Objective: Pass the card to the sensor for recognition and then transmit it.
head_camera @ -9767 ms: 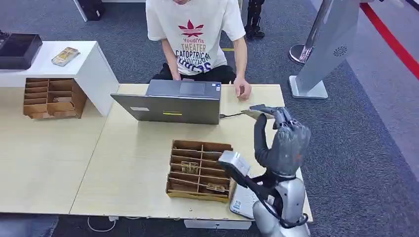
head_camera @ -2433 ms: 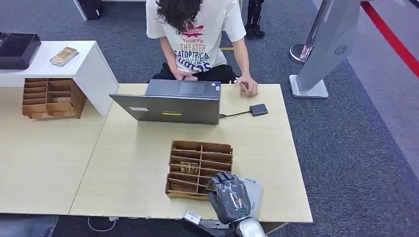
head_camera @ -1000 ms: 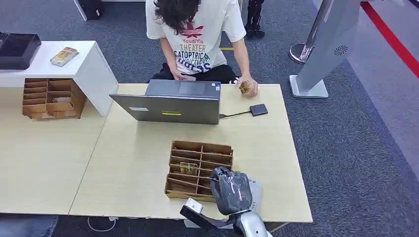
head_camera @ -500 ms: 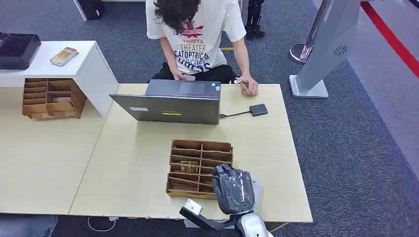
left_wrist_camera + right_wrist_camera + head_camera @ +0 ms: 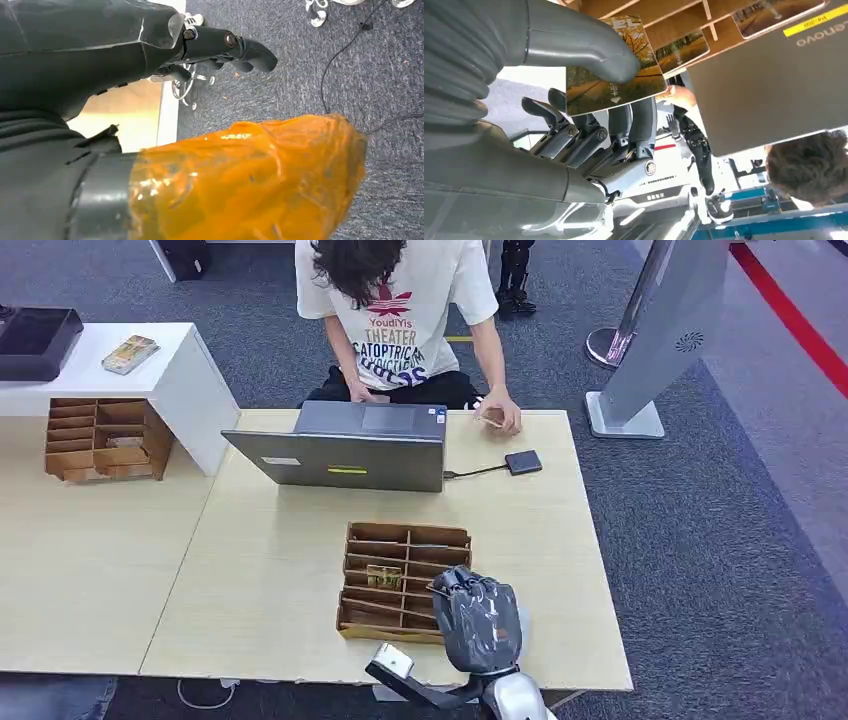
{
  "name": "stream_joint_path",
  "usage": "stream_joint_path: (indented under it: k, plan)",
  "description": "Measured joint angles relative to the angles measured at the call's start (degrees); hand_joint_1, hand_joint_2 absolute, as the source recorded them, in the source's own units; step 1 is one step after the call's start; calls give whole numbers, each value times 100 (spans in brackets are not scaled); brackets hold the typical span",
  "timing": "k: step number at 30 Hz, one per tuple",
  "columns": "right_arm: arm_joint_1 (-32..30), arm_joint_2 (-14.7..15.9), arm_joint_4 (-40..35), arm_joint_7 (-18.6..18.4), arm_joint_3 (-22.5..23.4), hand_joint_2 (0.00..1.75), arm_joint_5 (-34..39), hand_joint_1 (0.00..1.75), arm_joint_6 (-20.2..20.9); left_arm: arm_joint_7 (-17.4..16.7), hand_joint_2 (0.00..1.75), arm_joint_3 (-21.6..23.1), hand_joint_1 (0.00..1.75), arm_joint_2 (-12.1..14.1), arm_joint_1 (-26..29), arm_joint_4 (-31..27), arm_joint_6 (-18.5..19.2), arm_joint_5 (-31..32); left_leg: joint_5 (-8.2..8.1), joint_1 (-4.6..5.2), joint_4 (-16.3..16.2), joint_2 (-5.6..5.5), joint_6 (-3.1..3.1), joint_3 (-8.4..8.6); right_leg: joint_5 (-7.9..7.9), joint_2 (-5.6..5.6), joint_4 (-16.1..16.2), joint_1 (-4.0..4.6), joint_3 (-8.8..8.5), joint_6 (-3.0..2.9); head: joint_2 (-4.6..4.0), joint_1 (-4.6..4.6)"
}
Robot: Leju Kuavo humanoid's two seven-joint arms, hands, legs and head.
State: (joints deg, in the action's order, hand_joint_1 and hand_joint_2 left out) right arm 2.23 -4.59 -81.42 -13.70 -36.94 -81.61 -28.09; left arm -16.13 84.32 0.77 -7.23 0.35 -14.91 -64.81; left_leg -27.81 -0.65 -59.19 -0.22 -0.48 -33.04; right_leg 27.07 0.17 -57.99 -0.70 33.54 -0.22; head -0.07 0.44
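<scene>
The right hand (image 5: 478,622) is hovering over the near right corner of the wooden card organizer (image 5: 404,580), pinching a card (image 5: 611,65) between thumb and fingers (image 5: 629,120). The left hand (image 5: 150,45) is hanging beside the table over carpet, fingers apart, holding nothing.

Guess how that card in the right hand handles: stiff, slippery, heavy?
Probably stiff: the card juts flat past the thumb of the right hand without drooping. Likely light, being a thin sheet pinched between thumb and fingers. Possibly slippery: its printed face looks glossy, so it may slide or twist in the pinch when moved toward the sensor.
</scene>
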Motion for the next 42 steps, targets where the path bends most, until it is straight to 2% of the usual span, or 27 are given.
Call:
stream_joint_path:
  k: [5,13,21,25,30,39,40,42]
  plan:
    - [-36,0,-129,4,33,175,2,175,-116,33,0,0,0,11,0,0,0,-20,0,0,0,0,0,0,0,0,0,0,0,0,0,-2]
    - [-149,0,-627,173,168,175,87,175,-592,68,0,0,0,26,3,0,0,-59,0,0,0,0,0,0,0,0,0,0,0,0,0,-2]
    - [-212,0,-876,225,186,175,94,175,-660,72,0,0,0,37,3,0,0,-59,0,0,0,0,0,0,0,0,0,0,0,0,0,-2]
    - [-273,0,-1129,384,236,175,33,175,-985,118,0,0,0,37,3,0,0,-13,0,0,0,0,0,0,0,0,0,0,0,0,0,-2]
    - [-338,-57,-1720,728,350,175,-112,175,-1023,125,0,0,0,39,0,0,0,153,0,0,0,0,0,0,0,0,0,0,0,0,0,-2]
    - [-363,-103,-2026,789,435,175,-133,175,-1023,125,0,0,0,39,-3,0,0,192,0,0,0,0,0,0,0,0,0,0,0,0,2,-2]
    - [-414,-212,-2317,1231,531,175,-133,175,-1023,127,0,0,0,42,-4,0,0,306,0,0,0,0,0,1,0,0,0,0,0,0,0,-2]
    - [-430,-359,-2569,1743,678,175,-114,175,-1023,133,0,0,0,42,-11,0,0,409,0,0,0,0,0,1,0,0,0,0,0,0,0,-2]
